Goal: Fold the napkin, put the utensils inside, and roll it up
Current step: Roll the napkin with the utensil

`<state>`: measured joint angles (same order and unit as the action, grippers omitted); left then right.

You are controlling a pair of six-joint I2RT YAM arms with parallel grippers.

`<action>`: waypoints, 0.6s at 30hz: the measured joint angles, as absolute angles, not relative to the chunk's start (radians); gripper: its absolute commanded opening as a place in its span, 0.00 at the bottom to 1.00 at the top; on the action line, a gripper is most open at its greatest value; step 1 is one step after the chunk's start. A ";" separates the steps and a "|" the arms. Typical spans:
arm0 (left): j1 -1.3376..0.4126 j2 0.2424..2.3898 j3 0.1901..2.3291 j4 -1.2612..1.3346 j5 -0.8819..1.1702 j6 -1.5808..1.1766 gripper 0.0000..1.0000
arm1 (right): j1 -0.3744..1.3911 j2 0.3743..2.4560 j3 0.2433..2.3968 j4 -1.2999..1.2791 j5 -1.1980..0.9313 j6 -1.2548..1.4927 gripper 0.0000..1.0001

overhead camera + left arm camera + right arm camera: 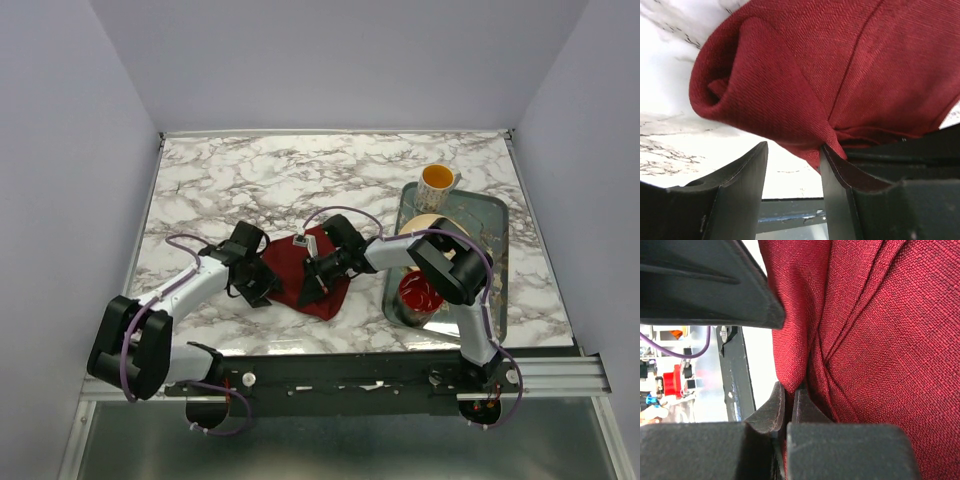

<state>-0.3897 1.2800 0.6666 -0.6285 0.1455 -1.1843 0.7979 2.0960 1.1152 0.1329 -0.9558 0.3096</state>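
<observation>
From above, your napkin (325,298) lies mid-table between both arms; the left wrist view shows the left gripper (794,150) spread loose beside its rolled edge, likely ready to tuck, while the right wrist view shows the right gripper (788,405) pinching a fold, seemingly anchoring it.

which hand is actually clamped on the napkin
The right hand: its fingers are shut tight on a fold of the napkin. The left hand has its fingers apart, with the cloth only meeting one of them.
</observation>
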 measured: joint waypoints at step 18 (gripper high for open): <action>-0.395 1.407 0.696 -0.561 0.136 -1.156 0.48 | 0.794 2.096 1.119 0.117 -0.955 0.294 0.08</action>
